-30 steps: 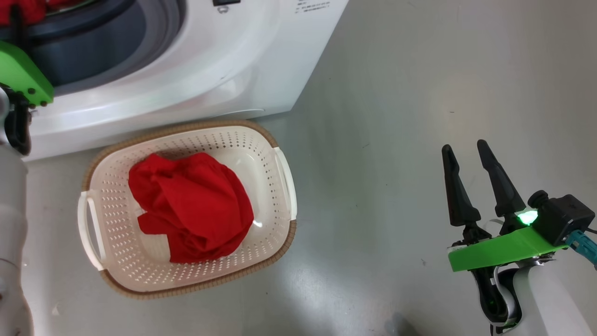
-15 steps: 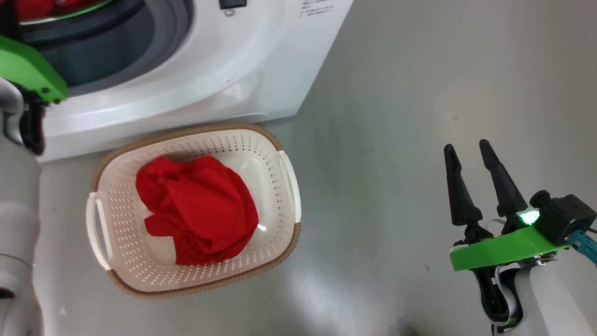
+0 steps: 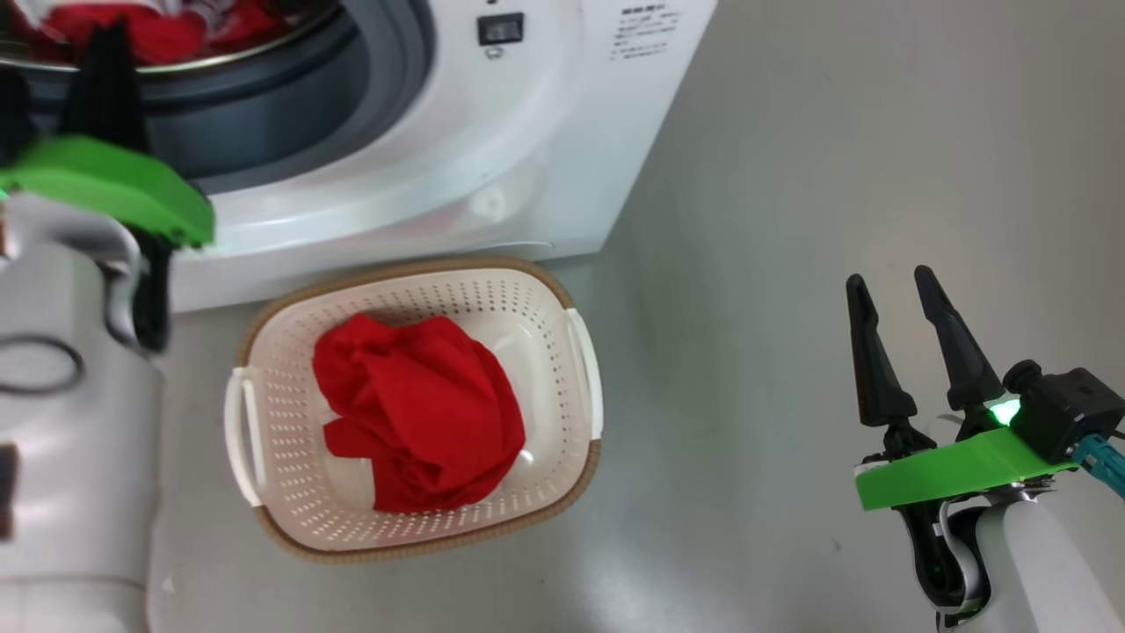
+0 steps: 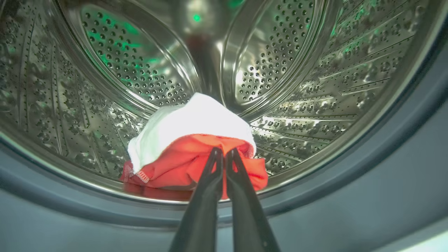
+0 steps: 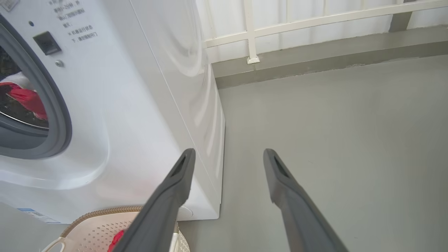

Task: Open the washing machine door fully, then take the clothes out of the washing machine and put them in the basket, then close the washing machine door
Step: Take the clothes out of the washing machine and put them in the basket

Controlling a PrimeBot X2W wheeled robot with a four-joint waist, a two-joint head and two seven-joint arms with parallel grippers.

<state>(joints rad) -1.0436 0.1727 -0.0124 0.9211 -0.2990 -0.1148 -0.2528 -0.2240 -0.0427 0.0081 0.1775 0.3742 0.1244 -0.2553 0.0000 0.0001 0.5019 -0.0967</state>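
Red-and-white clothes (image 4: 182,140) lie at the front of the steel drum (image 4: 297,52) of the washing machine (image 3: 527,132) — the left gripper (image 4: 224,151) is pinched tight on their red fold. Another red garment (image 3: 417,409) sits in the basket (image 3: 422,268) on the floor (image 3: 791,264), just before the machine. The right gripper (image 3: 888,280) hangs spread wide — empty — well off to the side.
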